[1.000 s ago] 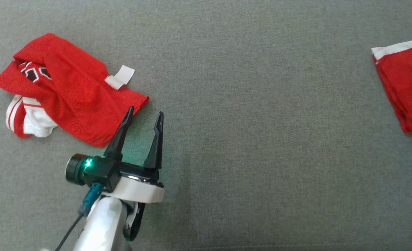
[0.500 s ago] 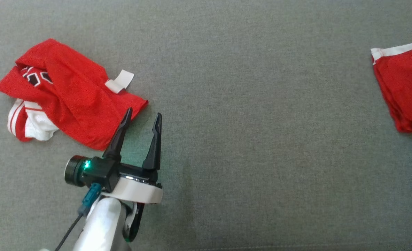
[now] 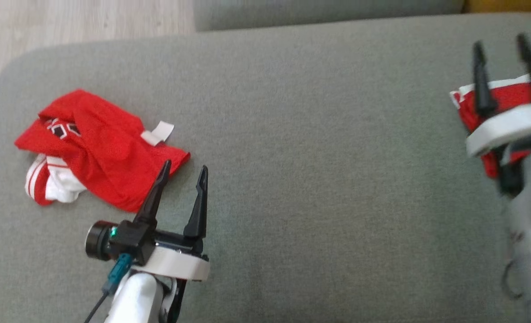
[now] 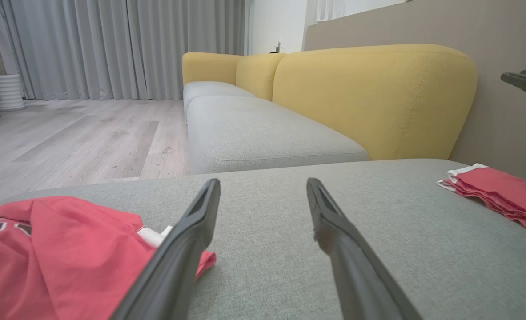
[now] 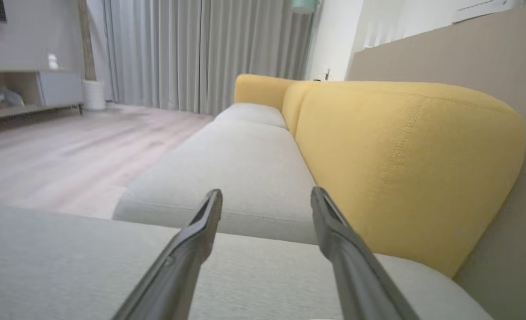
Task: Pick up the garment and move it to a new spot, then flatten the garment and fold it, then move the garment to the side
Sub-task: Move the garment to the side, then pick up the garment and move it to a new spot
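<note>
Head view is showing the crumpled red garment [image 3: 99, 148] lying on the left part of the grey sofa cushion [image 3: 314, 179], with a white tag [image 3: 159, 133] sticking out on its right side and a white striped part [image 3: 50, 186] bunching at its near left. The left gripper [image 3: 185, 165] is hovering just right of and nearer than the garment, its two dark fingers standing well apart and holding nothing. Its left finger is overlapping the garment's near right edge, and I cannot tell whether it is touching the cloth. At the far right the right gripper [image 3: 499, 41] is pointing away, its fingers also spreading apart with nothing between them. It is partly covering a folded red cloth [image 3: 505, 98] with white trim that is resting near the cushion's right side. A wooden floor [image 3: 90, 20] is showing beyond the cushion's far left corner. Left wrist view is looking along the parted fingers, with the garment at the near left, the folded red cloth at the right and a yellow backrest [image 4: 369, 98] farther off
</note>
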Controlling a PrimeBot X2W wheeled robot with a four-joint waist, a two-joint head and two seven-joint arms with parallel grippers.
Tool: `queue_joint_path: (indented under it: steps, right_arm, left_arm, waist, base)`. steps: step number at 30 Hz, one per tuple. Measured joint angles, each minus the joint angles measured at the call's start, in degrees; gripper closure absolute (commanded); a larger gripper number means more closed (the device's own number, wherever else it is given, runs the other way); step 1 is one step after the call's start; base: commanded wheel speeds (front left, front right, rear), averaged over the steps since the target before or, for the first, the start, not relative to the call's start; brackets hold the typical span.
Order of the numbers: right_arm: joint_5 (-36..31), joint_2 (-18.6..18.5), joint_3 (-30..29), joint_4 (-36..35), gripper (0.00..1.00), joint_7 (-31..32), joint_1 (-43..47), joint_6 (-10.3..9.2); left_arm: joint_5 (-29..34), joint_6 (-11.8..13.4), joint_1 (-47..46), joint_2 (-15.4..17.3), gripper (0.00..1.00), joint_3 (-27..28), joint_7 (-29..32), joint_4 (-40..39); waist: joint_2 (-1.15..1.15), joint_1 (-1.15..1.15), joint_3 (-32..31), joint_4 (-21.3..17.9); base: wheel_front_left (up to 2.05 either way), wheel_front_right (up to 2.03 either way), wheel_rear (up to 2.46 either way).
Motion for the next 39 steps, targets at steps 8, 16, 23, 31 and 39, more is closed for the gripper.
queue_joint_path:
  steps: [8,16,23,31,39]
  right_arm:
    - [3.98,10.65,0.1,-9.68,0.0,-2.3,12.66,0.0]
    - [4.92,11.65,1.65,-13.34,0.0,-3.31,25.02,0.01]
    - [5.75,12.41,2.64,-15.92,0.0,-3.44,27.59,0.0]
    - [6.86,12.41,3.34,-17.85,0.0,-3.46,27.67,0.01]
    - [7.61,12.43,6.65,-18.64,0.0,-3.46,29.94,0.0]
  left_arm:
    - [-0.02,0.0,2.97,0.01,0.0,0.32,0.0,-0.73]
    - [-0.63,0.09,6.07,0.03,0.0,0.35,0.0,-0.75]
    - [-1.15,0.54,6.14,0.03,0.0,0.4,0.0,-0.81]
    - [-1.07,1.1,6.06,0.03,0.0,0.48,0.0,-1.03]
    - [-1.07,1.36,6.21,0.03,0.0,1.09,0.0,-1.25]
  waist:
    - [0.0,0.0,-4.14,-1.19]
    - [0.0,0.0,-5.83,-0.86]
    - [0.0,0.01,-5.85,-0.47]
    - [0.0,0.01,-6.01,1.47]
    - [0.0,0.01,-6.79,6.98]
  base:
    - [0.0,0.0,0.0]
    - [0.0,0.0,0.0]
    - [0.0,0.0,0.0]
    - [0.0,0.0,0.0]
    - [0.0,0.0,0.0]
